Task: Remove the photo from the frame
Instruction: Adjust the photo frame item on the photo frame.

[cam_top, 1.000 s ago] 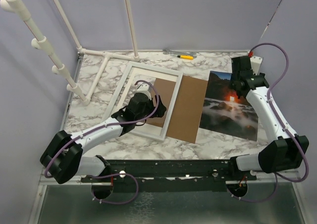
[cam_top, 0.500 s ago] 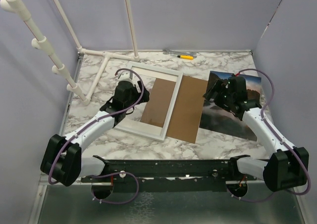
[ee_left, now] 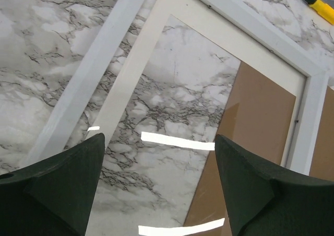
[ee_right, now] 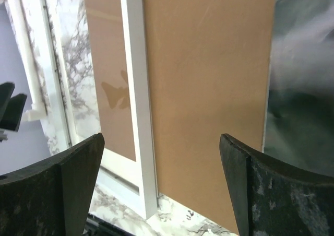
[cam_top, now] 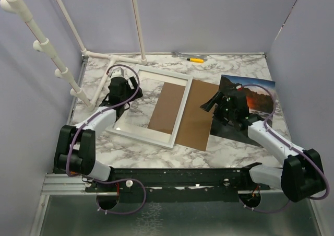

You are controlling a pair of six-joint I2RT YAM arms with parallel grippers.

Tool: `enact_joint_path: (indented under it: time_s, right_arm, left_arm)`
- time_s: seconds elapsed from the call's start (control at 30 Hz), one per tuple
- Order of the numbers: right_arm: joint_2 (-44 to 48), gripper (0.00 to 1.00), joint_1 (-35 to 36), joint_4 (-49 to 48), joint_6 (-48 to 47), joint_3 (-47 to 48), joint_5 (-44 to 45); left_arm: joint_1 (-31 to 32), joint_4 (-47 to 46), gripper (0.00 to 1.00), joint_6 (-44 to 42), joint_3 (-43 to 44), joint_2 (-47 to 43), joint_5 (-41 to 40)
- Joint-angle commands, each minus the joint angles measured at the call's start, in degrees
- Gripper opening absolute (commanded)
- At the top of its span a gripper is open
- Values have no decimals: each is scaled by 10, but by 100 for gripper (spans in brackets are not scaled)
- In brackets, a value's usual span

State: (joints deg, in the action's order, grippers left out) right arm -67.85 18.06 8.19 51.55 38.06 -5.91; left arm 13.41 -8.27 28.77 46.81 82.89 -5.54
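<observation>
While photo (cam_top: pixel 257 97) lies flat outside frame (cam_top: pixel 146 137), L gripper (ee_left: pixel 159 152) & R gripper (ee_right: pixel 162 147) both gape wide, unladen.

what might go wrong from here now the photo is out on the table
The right arm's fingers hang open over the edge where the backing board meets the photo; a dip could scuff or crease the print. The board lies partly under the right rail of the frame, so a nudge might slide it onto the photo. The left arm's fingers hover open over what looks like a reflective pane and could knock it.
</observation>
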Motion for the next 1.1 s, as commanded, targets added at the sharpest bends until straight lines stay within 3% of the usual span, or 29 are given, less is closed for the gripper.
enact_joint_path:
  time_s: [0.0, 0.13, 0.63, 1.07]
  right_arm:
    - [5, 96, 29, -31, 42, -25, 13]
    - [26, 96, 38, -39, 67, -62, 23]
    - [29, 96, 38, -22, 42, -103, 9]
    - [-24, 96, 38, -43, 57, -111, -11]
  left_arm:
    - [-36, -31, 88, -36, 24, 26, 32]
    - [-76, -24, 99, -39, 40, 53, 67]
    - [-124, 21, 98, -145, 139, 202, 187]
    - [-125, 62, 97, -153, 169, 261, 188]
